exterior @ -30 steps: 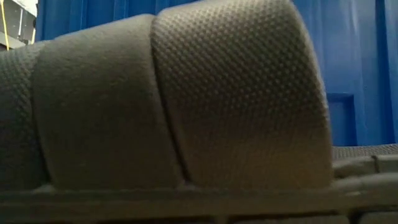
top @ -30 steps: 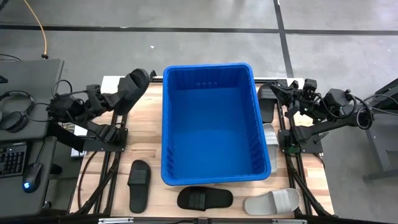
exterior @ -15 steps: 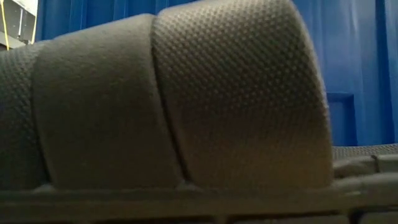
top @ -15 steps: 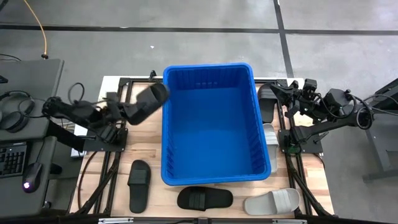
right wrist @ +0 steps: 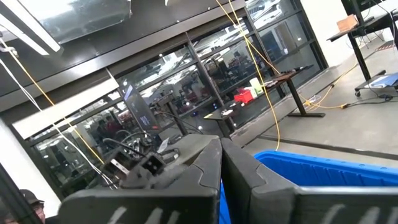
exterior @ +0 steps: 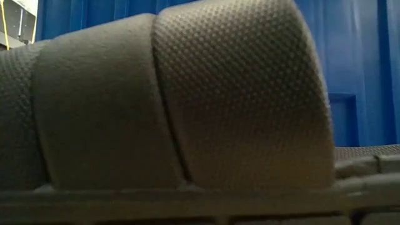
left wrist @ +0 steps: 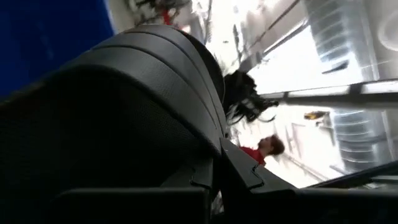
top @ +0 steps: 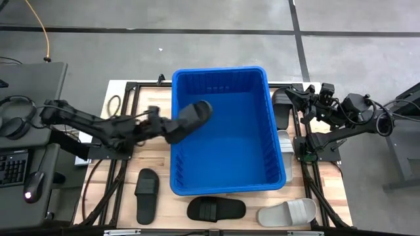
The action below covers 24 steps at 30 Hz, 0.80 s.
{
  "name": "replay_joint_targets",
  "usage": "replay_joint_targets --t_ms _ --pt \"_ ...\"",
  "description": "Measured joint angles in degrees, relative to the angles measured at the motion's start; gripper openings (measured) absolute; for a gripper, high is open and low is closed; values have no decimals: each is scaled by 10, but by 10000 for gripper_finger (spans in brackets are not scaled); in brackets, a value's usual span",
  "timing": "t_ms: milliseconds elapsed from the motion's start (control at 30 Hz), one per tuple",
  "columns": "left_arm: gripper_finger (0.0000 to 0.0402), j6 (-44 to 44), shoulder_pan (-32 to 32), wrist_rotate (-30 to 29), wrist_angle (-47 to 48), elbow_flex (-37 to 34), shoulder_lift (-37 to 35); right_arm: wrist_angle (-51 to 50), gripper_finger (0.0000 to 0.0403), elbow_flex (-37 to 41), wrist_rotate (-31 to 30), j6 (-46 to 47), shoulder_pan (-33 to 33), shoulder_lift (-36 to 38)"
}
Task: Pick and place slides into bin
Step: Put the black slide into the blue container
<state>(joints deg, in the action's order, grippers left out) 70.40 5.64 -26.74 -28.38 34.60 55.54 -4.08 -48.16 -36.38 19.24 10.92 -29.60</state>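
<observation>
The black rubber slide (top: 188,120) hangs over the left-centre part of the large bright blue plastic bin (top: 226,183), its long axis pointing to the upper right. The left gripper (top: 165,126) is closed on it, probably at the heel end. The right gripper (top: 303,95), closed and empty, waits at the bin's upper right.

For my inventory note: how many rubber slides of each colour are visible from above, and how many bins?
Black rubber slides: 4
Light grey rubber slides: 2
Bright blue rectangular plastic bin: 1
Total: 7
</observation>
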Motion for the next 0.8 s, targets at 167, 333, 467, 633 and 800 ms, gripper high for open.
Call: replay_joint_targets --t_ms 167,333,467,633,800 --pt "0 -42 -74 113 8 78 93 0 0 0 0 2 0 0" --pt "0 -86 -169 252 99 205 180 15 0 0 0 27 0 0" --pt "0 -137 -233 321 247 299 254 15 0 0 0 44 0 0" --pt "0 -173 -286 405 265 363 341 -1 0 0 0 54 0 0" --pt "0 -170 -316 412 282 379 398 0 0 0 0 64 0 0"
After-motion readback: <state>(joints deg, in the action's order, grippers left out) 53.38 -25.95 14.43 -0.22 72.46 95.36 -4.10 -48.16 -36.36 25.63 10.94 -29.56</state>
